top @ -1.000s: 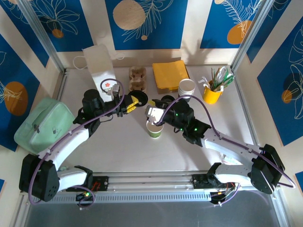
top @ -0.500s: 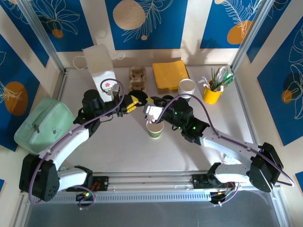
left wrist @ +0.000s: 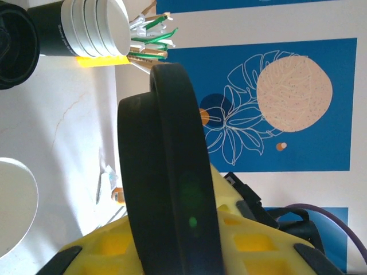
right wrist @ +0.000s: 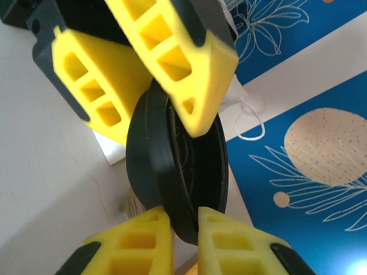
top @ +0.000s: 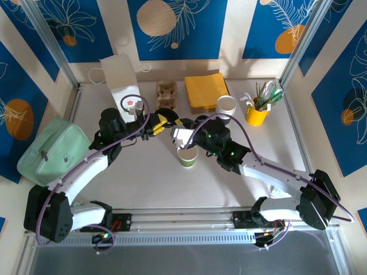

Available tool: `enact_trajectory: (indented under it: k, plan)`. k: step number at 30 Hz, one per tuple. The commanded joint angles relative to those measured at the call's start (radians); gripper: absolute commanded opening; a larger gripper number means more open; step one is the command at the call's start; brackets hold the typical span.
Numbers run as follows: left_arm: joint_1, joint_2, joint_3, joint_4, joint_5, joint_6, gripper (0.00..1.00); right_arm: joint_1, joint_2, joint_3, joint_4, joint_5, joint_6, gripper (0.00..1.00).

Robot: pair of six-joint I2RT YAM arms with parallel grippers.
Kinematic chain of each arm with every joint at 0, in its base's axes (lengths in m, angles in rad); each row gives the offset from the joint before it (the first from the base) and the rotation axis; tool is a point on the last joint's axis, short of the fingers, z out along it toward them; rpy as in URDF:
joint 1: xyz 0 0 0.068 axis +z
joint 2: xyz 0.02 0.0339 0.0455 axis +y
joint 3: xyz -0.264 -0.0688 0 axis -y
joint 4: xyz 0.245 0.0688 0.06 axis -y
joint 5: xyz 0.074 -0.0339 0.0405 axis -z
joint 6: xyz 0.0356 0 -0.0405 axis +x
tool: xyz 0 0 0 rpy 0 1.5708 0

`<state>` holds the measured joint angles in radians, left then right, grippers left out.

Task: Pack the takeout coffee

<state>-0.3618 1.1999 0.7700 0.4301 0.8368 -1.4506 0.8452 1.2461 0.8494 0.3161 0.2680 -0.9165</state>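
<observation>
Tabletop [top: 143,183]: one cup [top: 187,156]; left end effector [top: 163,121], right end effector [right wrist: 184,215] pinch one lid [right wrist: 172,172]

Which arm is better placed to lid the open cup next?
Right, likely: the right gripper pinches the black lid close by the open cup; the left gripper holds it too, but farther off.

You have one white paper bag [top: 119,77] at upper left, one green pouch [top: 49,150] at the left edge, and one brown cardboard holder [top: 166,91] and one stack of yellow napkins [top: 206,90] at upper centre. Right of those are one stack of white cups [top: 226,104] and one yellow cup of utensils [top: 256,114]. At centre, count one unlidded pale green paper cup [top: 187,157] and one black lid [right wrist: 172,172] held on edge; a second lid cannot be confirmed.
</observation>
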Motion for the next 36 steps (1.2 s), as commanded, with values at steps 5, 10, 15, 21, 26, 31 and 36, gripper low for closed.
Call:
enact_trajectory:
  k: [5, 10, 15, 21, 26, 31, 36]
  plan:
    - [-0.005, -0.006, -0.01, 0.055, 0.038, -0.007, 0.21, 0.025, 0.002, 0.056, -0.023, 0.035, 0.015, 0.0]
    - [-0.003, -0.057, 0.04, -0.128, 0.004, 0.127, 0.49, 0.027, -0.035, 0.064, -0.116, 0.034, 0.081, 0.0]
    - [-0.001, -0.162, 0.15, -0.529, -0.156, 0.399, 0.64, 0.026, -0.097, 0.091, -0.246, 0.046, 0.22, 0.0]
    - [0.0, -0.233, 0.229, -0.766, -0.318, 0.595, 0.7, 0.023, -0.145, 0.158, -0.44, 0.059, 0.466, 0.0]
    - [0.0, -0.246, 0.207, -0.772, -0.336, 0.644, 0.71, -0.006, -0.171, 0.256, -0.643, -0.008, 0.792, 0.0]
    - [0.0, -0.225, 0.185, -0.758, -0.332, 0.663, 0.71, -0.129, -0.212, 0.285, -0.761, -0.218, 1.139, 0.0]
    - [-0.001, -0.2, 0.166, -0.746, -0.328, 0.665, 0.71, -0.333, -0.259, 0.251, -0.817, -0.513, 1.46, 0.0]
